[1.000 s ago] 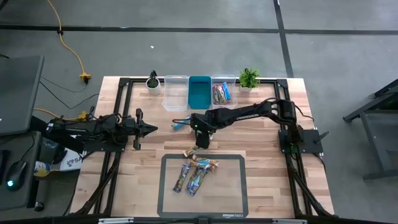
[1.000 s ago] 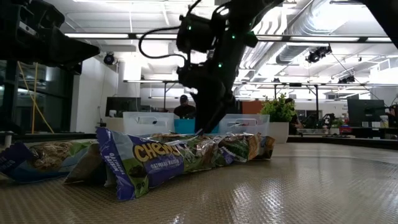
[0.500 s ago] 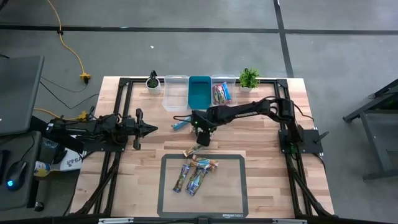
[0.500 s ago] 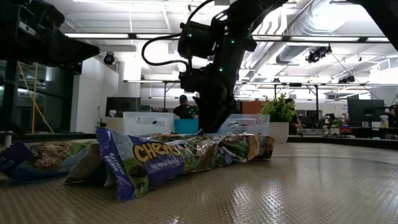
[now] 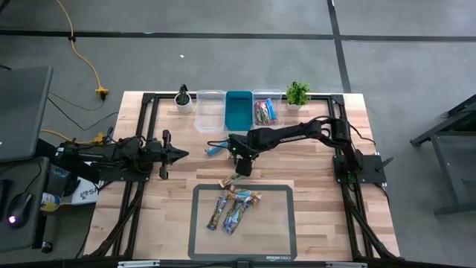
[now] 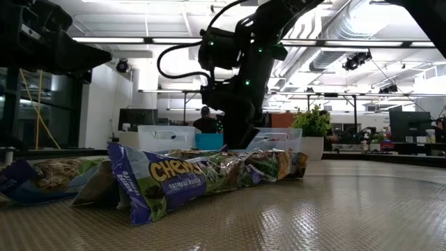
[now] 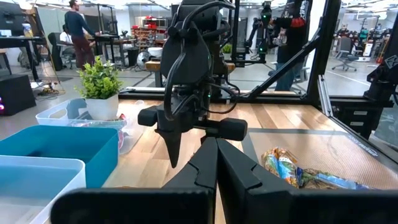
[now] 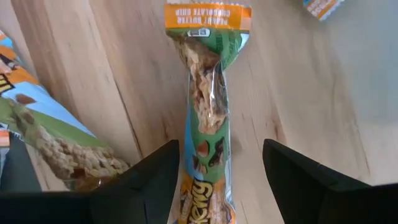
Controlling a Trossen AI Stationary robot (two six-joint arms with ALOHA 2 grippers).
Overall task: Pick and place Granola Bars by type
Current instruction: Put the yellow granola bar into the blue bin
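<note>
Frankly, your overhead camera gave little detail at the wrist: the right gripper [image 5: 239, 170] was a dark knot above the table's middle, and you could not read its fingers from there. From table height its tips were hidden behind the pile of granola bars [image 6: 202, 178] on the grey mat [image 6: 334, 216]. The right wrist camera settled it: the jaws stood spread wide, one finger [image 8: 140, 186] on each side of a green-wrapped bar [image 8: 208, 118] lying on bare wood, neither touching it. The bar's lower end ran out of that picture, as did a second wrapper [image 8: 43, 134] beside it (brand unreadable).

Pose: your right arm reached from its base at the table's right edge across to the centre, wrist bent down, gripper pointing at the table [image 5: 312, 179] just behind the mat [image 5: 275, 231]. Three or four bars lay on the mat's rear part [image 5: 232, 207], one [image 5: 229, 181] just off it on the wood under the gripper. More bars sat in the rightmost clear bin [image 5: 265, 112], beside the blue bin [image 5: 239, 110].

Your left arm lay low at the left edge, its gripper [image 5: 181, 154] aimed inward, jaws pressed together with nothing between them.
</note>
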